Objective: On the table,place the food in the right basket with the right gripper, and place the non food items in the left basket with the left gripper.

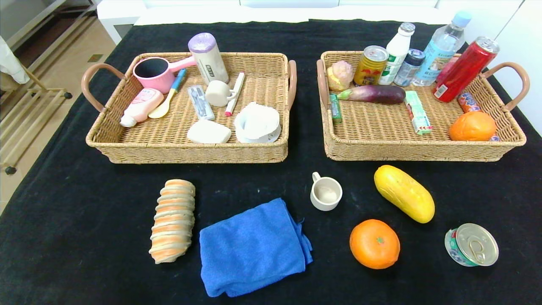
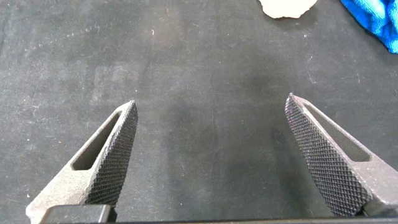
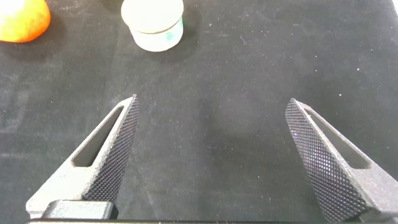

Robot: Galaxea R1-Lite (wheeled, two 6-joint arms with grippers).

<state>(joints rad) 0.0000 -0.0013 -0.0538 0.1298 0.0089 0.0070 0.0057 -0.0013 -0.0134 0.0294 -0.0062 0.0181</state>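
I see the cup (image 1: 326, 194) on the desk (image 1: 84, 237) in front of both baskets. The blue cloth (image 1: 253, 248) lies near it toward me, the bread roll (image 1: 173, 220) beyond the cloth. The yellow fruit (image 1: 404, 193), orange (image 1: 374, 243) and tin (image 1: 471, 245) sit on its other side. My left gripper (image 2: 211, 115) and right gripper (image 3: 211, 111) hover over bare desk, fingers spread wide, holding nothing.

I make out labels on the bottles (image 1: 440, 48), cans (image 1: 371, 65) and packets (image 1: 417, 112) in my baskets, but no print is legible.
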